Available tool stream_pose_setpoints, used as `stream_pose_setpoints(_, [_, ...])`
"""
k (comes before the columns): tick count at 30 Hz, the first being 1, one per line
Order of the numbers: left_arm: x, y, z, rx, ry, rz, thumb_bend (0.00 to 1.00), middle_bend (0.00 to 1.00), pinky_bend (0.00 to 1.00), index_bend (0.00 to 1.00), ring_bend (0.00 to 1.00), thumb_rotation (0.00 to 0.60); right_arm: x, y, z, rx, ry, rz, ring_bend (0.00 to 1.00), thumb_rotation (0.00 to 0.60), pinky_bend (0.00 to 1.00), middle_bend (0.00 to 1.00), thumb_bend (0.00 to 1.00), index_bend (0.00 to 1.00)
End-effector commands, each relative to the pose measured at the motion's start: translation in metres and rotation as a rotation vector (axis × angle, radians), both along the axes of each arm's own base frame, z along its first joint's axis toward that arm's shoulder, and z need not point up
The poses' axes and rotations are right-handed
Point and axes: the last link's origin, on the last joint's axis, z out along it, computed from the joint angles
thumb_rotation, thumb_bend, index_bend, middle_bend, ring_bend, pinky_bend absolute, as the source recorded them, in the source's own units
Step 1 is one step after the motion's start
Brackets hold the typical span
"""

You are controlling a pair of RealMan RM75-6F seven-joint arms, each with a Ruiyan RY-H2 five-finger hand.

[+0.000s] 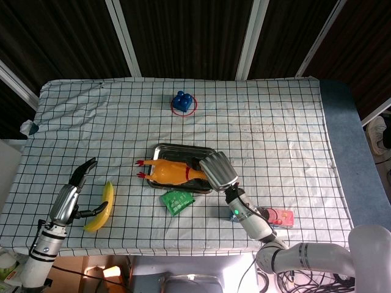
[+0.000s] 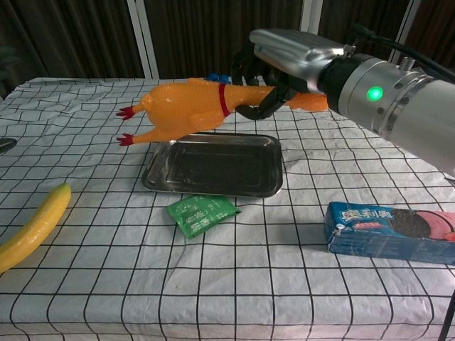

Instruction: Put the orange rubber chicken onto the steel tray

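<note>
Now right hand [image 2: 274, 71] grips orange rubber chicken [image 2: 188, 106] by neck | body lengthwise above steel tray [image 2: 213, 165], feet past its left edge | left hand [image 1: 76, 192] open, empty, well apart

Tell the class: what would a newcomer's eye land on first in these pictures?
Most likely the orange rubber chicken, held by its neck in the right hand and hanging in the air over the steel tray at mid-table. After that, the banana at the near left and the cookie pack at the near right.
</note>
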Motion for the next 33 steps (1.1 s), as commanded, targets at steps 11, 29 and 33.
stream_pose_setpoints(11, [-0.023, 0.000, 0.010, -0.022, -0.055, 0.040, 0.24, 0.00, 0.00, 0.00, 0.00, 0.600, -0.032, -0.041, -0.093, 0.049, -0.058, -0.104, 0.57, 0.600, 0.75, 0.68, 0.53, 0.79])
stream_pose_setpoints(29, [-0.025, 0.000, 0.014, -0.056, -0.106, 0.038, 0.25, 0.00, 0.00, 0.00, 0.00, 0.600, -0.057, -0.063, -0.095, 0.045, 0.094, -0.201, 0.04, 0.600, 0.38, 0.09, 0.31, 0.00])
stream_pose_setpoints(33, [-0.024, 0.000, 0.012, -0.077, -0.118, 0.041, 0.25, 0.00, 0.00, 0.00, 0.00, 0.600, -0.059, -0.064, -0.088, 0.044, 0.100, -0.205, 0.00, 0.600, 0.21, 0.01, 0.25, 0.00])
